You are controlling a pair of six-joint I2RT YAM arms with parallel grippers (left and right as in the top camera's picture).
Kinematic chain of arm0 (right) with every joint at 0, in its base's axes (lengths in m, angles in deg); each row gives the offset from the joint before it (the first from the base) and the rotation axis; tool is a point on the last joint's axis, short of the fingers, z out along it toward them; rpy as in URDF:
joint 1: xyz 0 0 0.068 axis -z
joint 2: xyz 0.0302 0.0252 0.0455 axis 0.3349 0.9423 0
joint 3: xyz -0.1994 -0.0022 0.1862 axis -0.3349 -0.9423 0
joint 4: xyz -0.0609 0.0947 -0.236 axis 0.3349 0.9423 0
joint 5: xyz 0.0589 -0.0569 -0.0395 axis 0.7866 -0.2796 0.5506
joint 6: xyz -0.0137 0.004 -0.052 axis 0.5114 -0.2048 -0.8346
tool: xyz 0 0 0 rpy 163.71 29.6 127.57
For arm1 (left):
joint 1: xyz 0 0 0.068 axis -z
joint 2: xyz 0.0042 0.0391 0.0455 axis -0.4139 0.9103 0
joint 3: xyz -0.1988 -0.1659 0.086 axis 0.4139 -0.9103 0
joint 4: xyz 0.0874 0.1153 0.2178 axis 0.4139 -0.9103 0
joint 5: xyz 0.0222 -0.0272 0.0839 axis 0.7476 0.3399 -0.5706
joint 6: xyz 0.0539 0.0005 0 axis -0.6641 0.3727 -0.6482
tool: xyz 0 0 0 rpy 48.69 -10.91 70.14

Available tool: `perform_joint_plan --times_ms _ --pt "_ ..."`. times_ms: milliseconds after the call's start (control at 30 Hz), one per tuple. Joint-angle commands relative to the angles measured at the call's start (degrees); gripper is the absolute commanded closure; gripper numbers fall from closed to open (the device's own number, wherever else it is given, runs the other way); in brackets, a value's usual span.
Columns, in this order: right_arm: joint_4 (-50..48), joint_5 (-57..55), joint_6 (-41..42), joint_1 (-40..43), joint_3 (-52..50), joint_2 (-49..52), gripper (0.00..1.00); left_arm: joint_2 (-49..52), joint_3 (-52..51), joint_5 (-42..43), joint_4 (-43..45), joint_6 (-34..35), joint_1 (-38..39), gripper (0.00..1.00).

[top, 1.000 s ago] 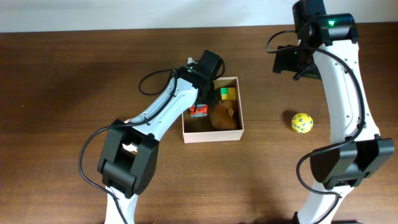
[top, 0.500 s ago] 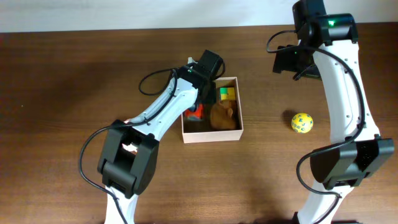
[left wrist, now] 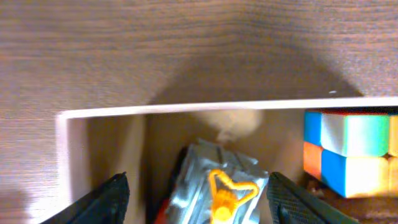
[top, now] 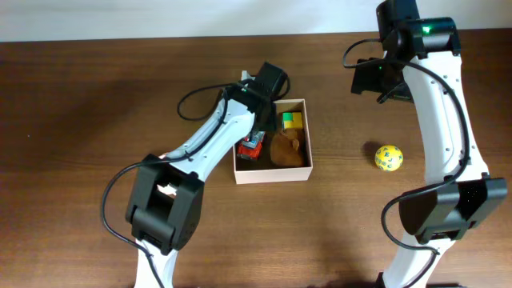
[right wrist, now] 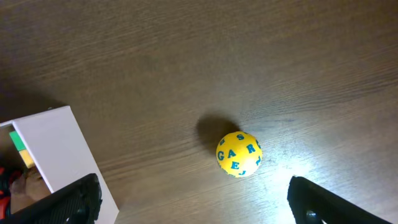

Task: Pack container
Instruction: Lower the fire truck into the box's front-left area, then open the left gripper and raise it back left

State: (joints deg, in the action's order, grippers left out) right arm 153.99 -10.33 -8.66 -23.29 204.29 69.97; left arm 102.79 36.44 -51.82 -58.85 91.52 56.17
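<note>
The container [top: 272, 174] is a shallow white-walled box at mid-table. In it lie a multicoloured cube [top: 292, 121], a brown plush toy [top: 289, 149] and a silver, red and orange toy vehicle [top: 253, 147]. My left gripper [top: 261, 122] hangs over the box's back left part. In the left wrist view that gripper [left wrist: 199, 205] is open, with the toy vehicle [left wrist: 217, 186] lying between its fingers [left wrist: 109, 199] and a gap on each side. A yellow ball with blue letters [top: 388, 158] rests on the table right of the box. High above it, my right gripper [top: 382, 80] is open and empty.
The right wrist view looks down on the ball [right wrist: 239, 154] and on the container's right corner [right wrist: 56, 155]; the right gripper [right wrist: 205, 211] stands wide there. The cube [left wrist: 348, 149] sits to the right of my left fingers. Both arm bases stand at the table's front edge.
The toy vehicle has shifted and tilted in the left part of the container, and now lies loose between my left fingers. The right arm and the ball have not moved.
</note>
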Motion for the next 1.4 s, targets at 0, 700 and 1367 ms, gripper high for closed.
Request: perform_joint_plan --times_ms 0,700,1367 --pt "0.00 -0.92 0.24 0.00 0.87 -0.90 0.01 0.33 4.68 -2.34 -2.51 -1.70 -0.22 0.32" --pt "0.00 -0.92 0.24 0.00 0.87 -0.90 0.01 0.37 10.40 5.62 -9.55 -12.52 4.37 0.75" --pt "0.00 -0.92 0.24 0.00 0.87 -0.90 0.01 8.96 7.56 7.52 -7.63 -20.57 2.51 0.81"
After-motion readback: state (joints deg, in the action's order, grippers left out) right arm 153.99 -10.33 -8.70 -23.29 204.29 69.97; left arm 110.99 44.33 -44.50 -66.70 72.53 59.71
